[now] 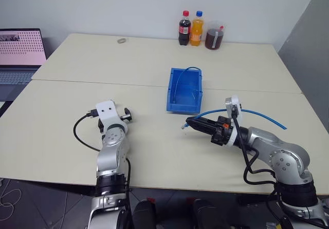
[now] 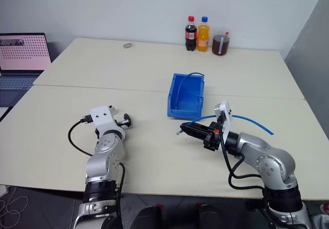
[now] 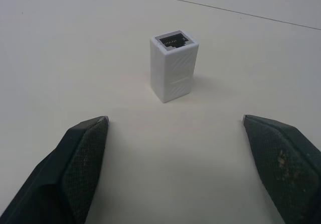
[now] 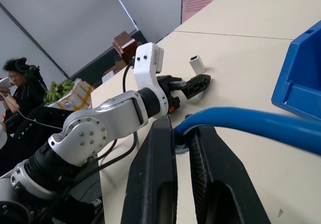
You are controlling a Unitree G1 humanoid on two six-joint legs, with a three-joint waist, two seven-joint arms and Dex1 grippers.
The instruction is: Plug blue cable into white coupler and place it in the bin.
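Observation:
The white coupler (image 3: 173,66) stands on end on the table with its dark socket facing up. It sits just beyond my left gripper (image 3: 175,119), whose fingers (image 3: 83,148) are spread wide and hold nothing. The right wrist view shows the coupler (image 4: 196,64) lying close past the left gripper (image 4: 193,86). My right gripper (image 1: 193,123) is shut on the blue cable (image 1: 257,115) near its clear plug (image 1: 183,128), held above the table in front of the bin (image 1: 170,93). The rest of the cable trails off to the right.
A short blue cable arc (image 1: 189,70) rests in the bin. Two bottles (image 1: 190,29) and a cup (image 1: 214,38) stand at the table's far edge, with a small grey ring (image 1: 122,40) to their left. A laptop (image 1: 18,59) is at far left. A person (image 4: 20,83) sits beyond the table.

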